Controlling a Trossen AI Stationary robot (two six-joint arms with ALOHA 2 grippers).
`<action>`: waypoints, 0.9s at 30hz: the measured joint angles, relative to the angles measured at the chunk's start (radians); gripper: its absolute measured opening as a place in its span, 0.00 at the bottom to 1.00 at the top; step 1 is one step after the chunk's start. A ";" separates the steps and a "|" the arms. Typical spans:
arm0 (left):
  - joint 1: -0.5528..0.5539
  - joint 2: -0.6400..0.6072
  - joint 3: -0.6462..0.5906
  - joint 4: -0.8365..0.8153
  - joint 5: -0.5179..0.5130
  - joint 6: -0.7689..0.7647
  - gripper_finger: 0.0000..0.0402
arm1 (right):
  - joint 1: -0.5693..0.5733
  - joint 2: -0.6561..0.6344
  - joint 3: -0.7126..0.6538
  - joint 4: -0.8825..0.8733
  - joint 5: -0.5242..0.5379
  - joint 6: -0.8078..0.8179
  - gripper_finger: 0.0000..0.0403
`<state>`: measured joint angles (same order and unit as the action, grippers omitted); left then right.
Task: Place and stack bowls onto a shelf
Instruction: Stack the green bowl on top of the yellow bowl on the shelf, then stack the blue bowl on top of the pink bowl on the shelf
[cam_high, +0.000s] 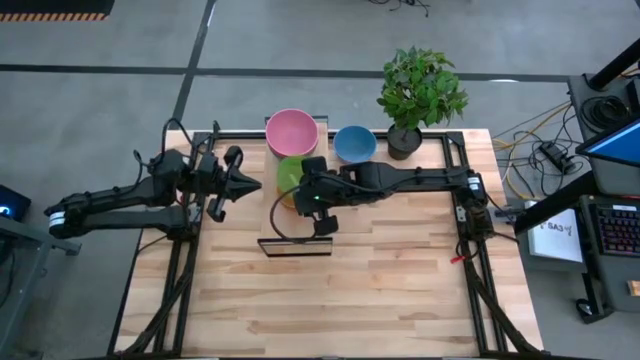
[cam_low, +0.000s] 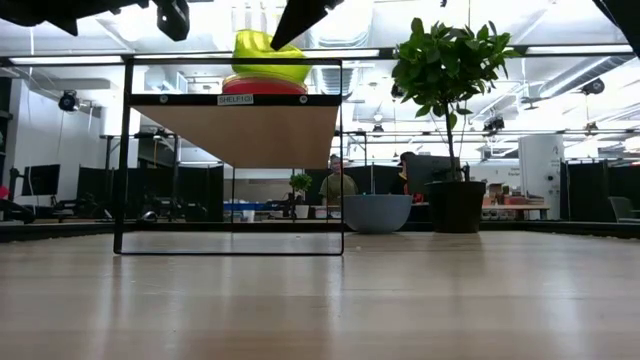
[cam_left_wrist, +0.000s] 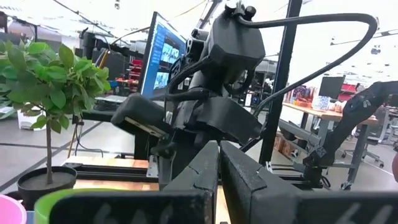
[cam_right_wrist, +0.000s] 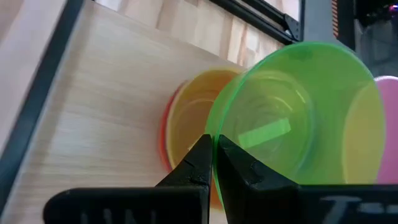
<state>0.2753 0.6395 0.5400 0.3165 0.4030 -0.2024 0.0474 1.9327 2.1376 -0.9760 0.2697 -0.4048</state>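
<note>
My right gripper (cam_high: 303, 192) reaches in from the table's right and is shut on the green bowl (cam_high: 290, 178), which it holds tilted above the shelf (cam_right_wrist: 93, 93). Under the bowl, a yellow bowl (cam_right_wrist: 186, 118) sits nested in an orange-red one on the plank. In the low view the green bowl (cam_low: 265, 52) hangs just above the red-rimmed stack (cam_low: 263, 87) on the shelf (cam_low: 240, 130). The pink bowl (cam_high: 291, 133) stands farther back and the blue bowl (cam_high: 354, 143) is on the table beside it. My left gripper (cam_high: 243, 185) waits shut to the left of the shelf. My right gripper pinches the green bowl's rim (cam_right_wrist: 216, 138) between its two fingers, one inside the bowl and one outside. The bowl is lifted clear and tilted, its opening facing the wrist camera. It hangs over the yellow bowl on the shelf.
A potted plant (cam_high: 420, 90) stands at the table's far right, next to the blue bowl. A dark cable (cam_high: 277, 215) loops over the shelf's near end (cam_high: 295, 246). Bare slatted tabletop (cam_high: 330, 300) stretches along the near side. People sit in the room beyond the table.
</note>
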 joint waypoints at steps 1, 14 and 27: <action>0.000 0.000 0.000 -0.001 0.000 0.002 0.00 | -0.001 0.000 0.000 0.000 -0.012 0.001 0.02; 0.000 0.004 0.000 -0.003 0.000 0.010 0.00 | -0.017 0.002 -0.001 0.011 -0.035 0.027 0.20; -0.006 0.053 -0.014 -0.013 0.000 -0.053 0.00 | -0.015 -0.056 -0.006 -0.103 -0.094 0.152 0.23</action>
<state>0.2689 0.6930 0.5263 0.3033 0.4028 -0.2552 0.0322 1.8768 2.1318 -1.0794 0.1753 -0.2530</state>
